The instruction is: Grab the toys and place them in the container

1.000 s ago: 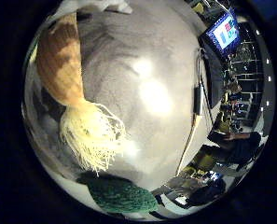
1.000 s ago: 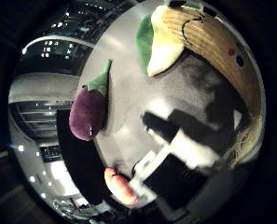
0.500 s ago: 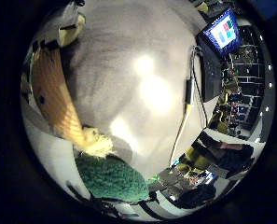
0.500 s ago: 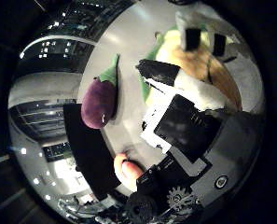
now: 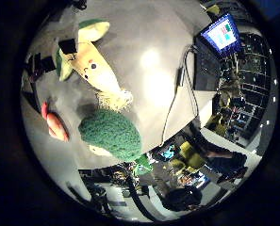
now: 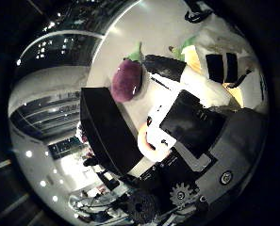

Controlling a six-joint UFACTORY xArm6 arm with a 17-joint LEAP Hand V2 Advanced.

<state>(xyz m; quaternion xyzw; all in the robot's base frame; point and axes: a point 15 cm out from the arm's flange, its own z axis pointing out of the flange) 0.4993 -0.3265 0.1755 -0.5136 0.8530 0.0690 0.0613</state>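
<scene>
Corn toy: a plush cob with a printed face, green husk leaves at one end and pale fringe at the other, lying on the light grey worktop. The fringed end lies just beside a green knitted broccoli toy, which rests near the worktop's edge. An orange-red toy lies close to the broccoli toy on the side away from the laptop. In the thumb-side view a purple eggplant toy with a green stem lies on the same surface, just beside a dark rectangular container that stands open at the worktop's edge.

Right hand: its white and black fingers reach across the thumb-side view, bent over the corn toy, of which a yellow and green part shows behind them. Contact between fingers and toy appears likely, but whether they clasp it cannot be told. A black fingertip part also shows against the husk end in the little-finger-side view.

Surroundings: a laptop with a lit screen sits at the far end of the worktop.
</scene>
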